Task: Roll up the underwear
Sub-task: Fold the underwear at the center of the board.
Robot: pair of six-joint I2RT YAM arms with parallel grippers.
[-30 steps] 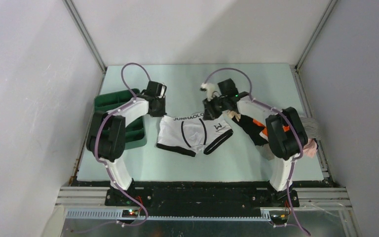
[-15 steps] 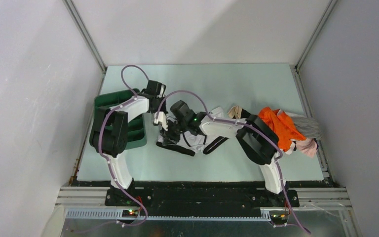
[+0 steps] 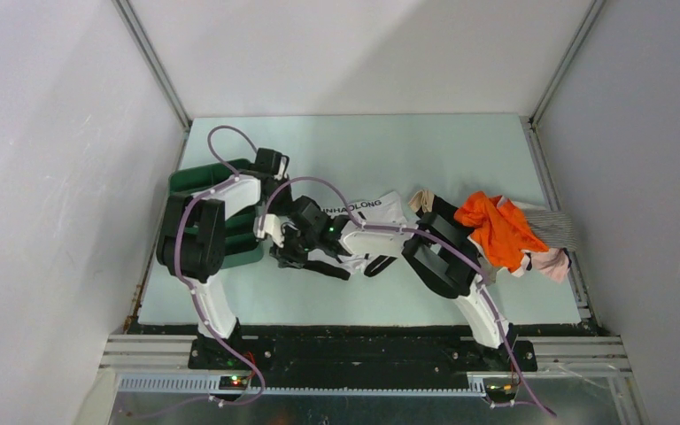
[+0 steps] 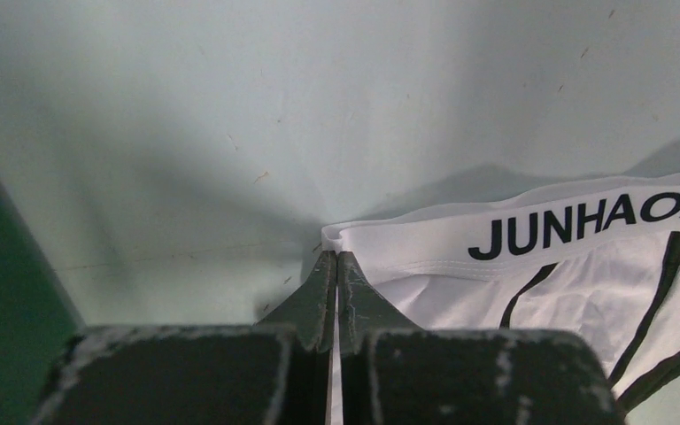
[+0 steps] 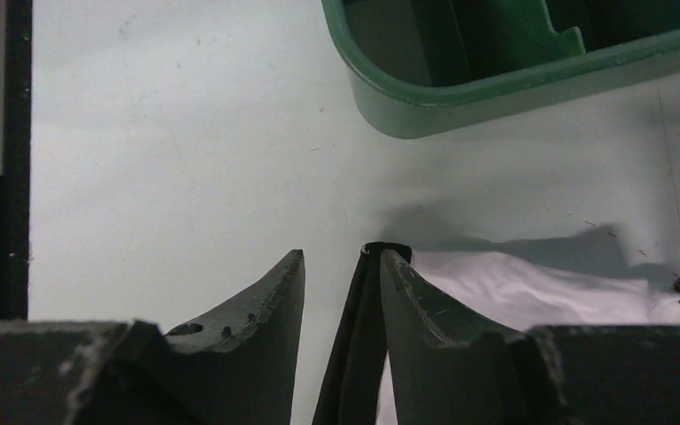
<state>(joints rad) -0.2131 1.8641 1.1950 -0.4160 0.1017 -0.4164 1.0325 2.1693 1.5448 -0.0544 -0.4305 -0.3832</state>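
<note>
White underwear with black trim and a lettered waistband lies mid-table, partly under my right arm. My left gripper is shut on the waistband's left corner, and white cloth shows between the fingers. My right gripper reaches across to the garment's near-left corner. It is open, with the black hem lying against the inner side of one finger. The white fabric spreads out beyond it.
A green tray stands at the left edge, right beside both grippers, and its rim is close ahead in the right wrist view. A pile of orange, grey and pink clothes sits at the right.
My right arm has swung from the waistband's right corner across the underwear to its near-left corner, and its jaws have parted. The left gripper has stayed shut on the waistband.
</note>
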